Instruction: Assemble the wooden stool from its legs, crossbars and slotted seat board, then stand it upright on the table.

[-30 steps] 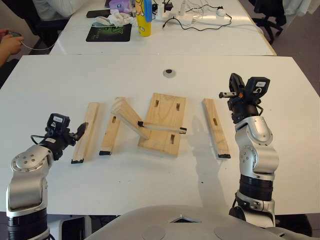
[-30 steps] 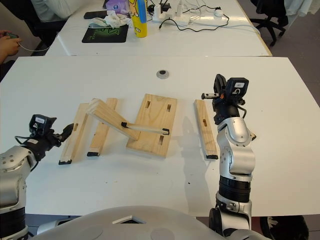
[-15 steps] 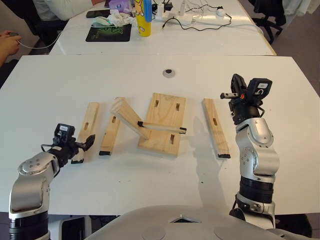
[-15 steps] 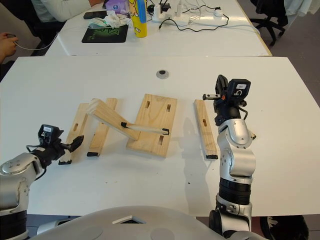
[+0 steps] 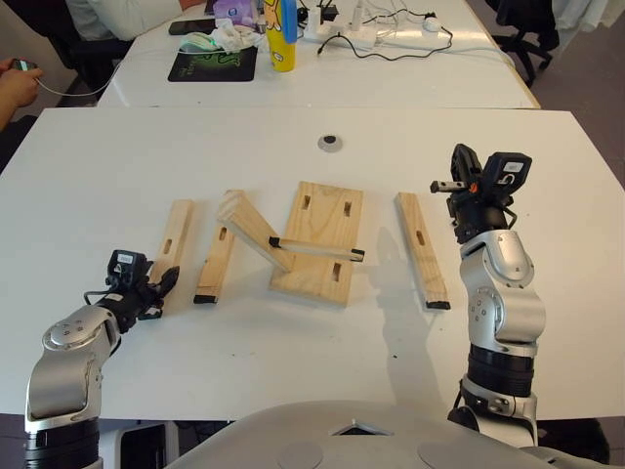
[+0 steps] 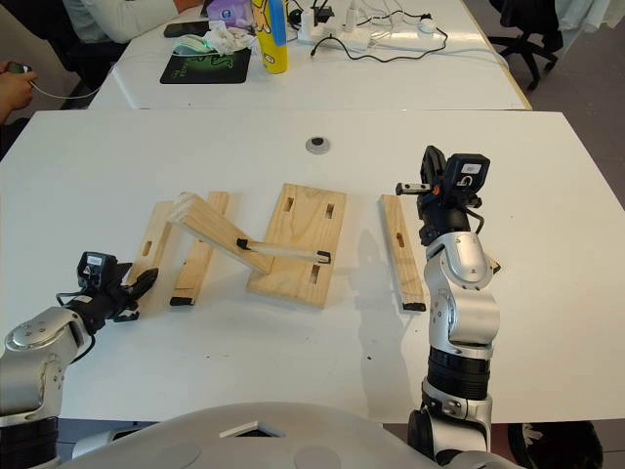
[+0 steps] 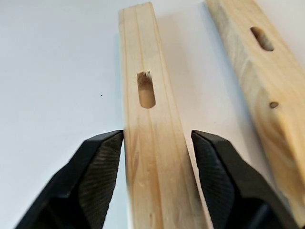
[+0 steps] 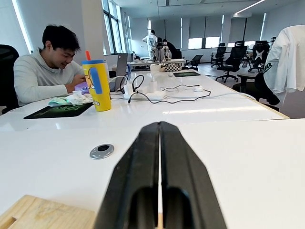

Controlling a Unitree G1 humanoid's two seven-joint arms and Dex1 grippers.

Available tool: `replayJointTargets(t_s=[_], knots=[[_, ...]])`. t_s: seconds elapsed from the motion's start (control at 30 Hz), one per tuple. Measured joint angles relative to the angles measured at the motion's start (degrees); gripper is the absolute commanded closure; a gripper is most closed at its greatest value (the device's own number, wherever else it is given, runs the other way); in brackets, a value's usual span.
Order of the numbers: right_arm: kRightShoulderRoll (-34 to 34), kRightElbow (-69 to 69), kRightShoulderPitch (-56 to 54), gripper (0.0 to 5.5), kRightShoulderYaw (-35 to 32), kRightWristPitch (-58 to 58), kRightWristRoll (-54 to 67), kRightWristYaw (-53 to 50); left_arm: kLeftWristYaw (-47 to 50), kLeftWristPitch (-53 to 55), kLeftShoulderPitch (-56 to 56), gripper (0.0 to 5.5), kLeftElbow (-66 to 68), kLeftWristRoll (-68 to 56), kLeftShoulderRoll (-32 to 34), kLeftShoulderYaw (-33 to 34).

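The left end effector (image 7: 157,140) is open, its fingers either side of the leftmost leg's (image 5: 174,240) near end. That leg lies flat on the tabletop (image 5: 146,166), left of the flat seat board (image 5: 322,220). The right end effector (image 5: 451,184) is closed, raised beside the rightmost leg (image 5: 422,249).

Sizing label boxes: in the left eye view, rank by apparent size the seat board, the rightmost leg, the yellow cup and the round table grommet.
1. seat board.
2. rightmost leg.
3. yellow cup, farther away and cut by the edge.
4. round table grommet, smallest.
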Motion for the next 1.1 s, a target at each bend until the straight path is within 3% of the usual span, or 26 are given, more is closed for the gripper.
replayJointTargets(t_s=[0.43,1.0,1.1], knots=[[-0.28,0.73,-1.56,5.5,-0.11,0.0,0.02,0.12,1.68,-0.66,-0.86,5.06,0.52,-0.76,0.48,-0.94],[-0.33,0.85,-1.76,5.5,-0.05,-0.01,0.01,0.2,6.41,5.02,-2.31,2.69,-1.25,-4.91,-1.76,1.12],[-0.33,0.85,-1.76,5.5,-0.02,-0.01,0.01,0.21,6.77,5.82,-2.09,2.66,-1.22,-4.46,-1.65,0.85]])
